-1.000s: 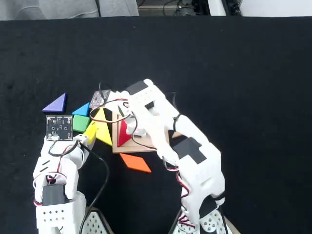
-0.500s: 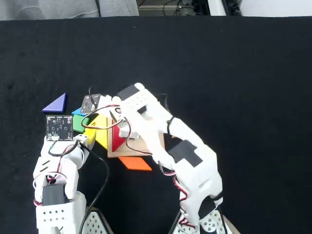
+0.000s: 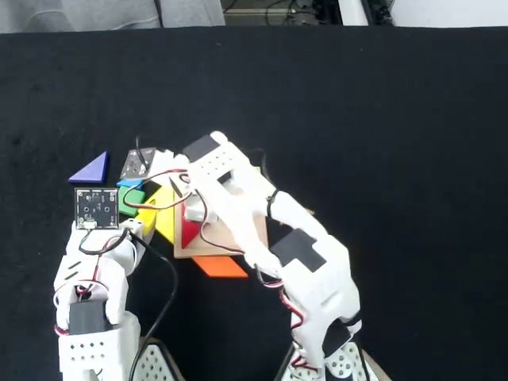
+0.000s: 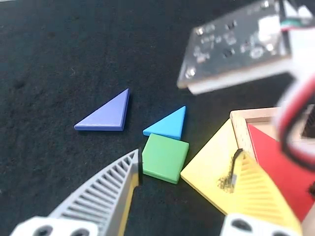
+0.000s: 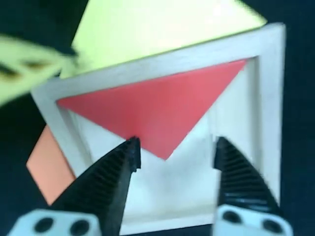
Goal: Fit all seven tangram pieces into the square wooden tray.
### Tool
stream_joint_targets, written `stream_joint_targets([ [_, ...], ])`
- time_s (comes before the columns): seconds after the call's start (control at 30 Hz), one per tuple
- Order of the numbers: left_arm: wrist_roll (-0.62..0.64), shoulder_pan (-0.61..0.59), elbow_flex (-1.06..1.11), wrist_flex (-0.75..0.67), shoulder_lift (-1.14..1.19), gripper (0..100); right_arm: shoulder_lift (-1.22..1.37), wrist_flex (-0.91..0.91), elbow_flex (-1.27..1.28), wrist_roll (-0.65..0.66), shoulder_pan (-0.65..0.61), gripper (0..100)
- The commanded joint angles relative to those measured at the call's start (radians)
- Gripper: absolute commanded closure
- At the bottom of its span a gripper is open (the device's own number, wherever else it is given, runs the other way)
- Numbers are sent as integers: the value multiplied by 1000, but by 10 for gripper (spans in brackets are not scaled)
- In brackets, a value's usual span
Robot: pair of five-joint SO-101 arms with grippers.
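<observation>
Looking down, found right gripper spread wide, empty, above tray left of centre, red triangle inside. Judged it thin, stiff, light, slick; best pinched by its edges.

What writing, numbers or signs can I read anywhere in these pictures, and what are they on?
None can be read.
The red triangle, yellow triangle, green square and wooden tray bear no marks.
The circuit board on the left arm's wrist shows only specks, too small to read.

Triangle in tray, parallelogram just beside
</observation>
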Motion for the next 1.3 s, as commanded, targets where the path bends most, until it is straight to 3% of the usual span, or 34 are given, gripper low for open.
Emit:
stream_joint_targets([
  [0.0, -9, -10, 21, -2, -14, 700, -38, -23, -59, -11, -9, 721],
  [0.3, -9, -10, 21, -2, -14, 700, -119, 141, -168, -9, 78, 728],
  [0.57, -9, -8, 21, -2, -14, 700, -499, 252, -51, -104, 101, 915],
  [0.73, -57, 1, 10, 11, -12, 700, -753, 103, 283, -250, 152, 920],
  [0.93, -21, 36, -105, 163, -9, 700, -891, -209, 705, -399, 437, 920],
  [1.07, -21, 42, -116, 173, -8, 700, -891, -394, 865, -468, 583, 920],
  [1.27, -23, 42, -248, 242, 141, 699, -898, -566, 1012, -552, 643, 923],
])
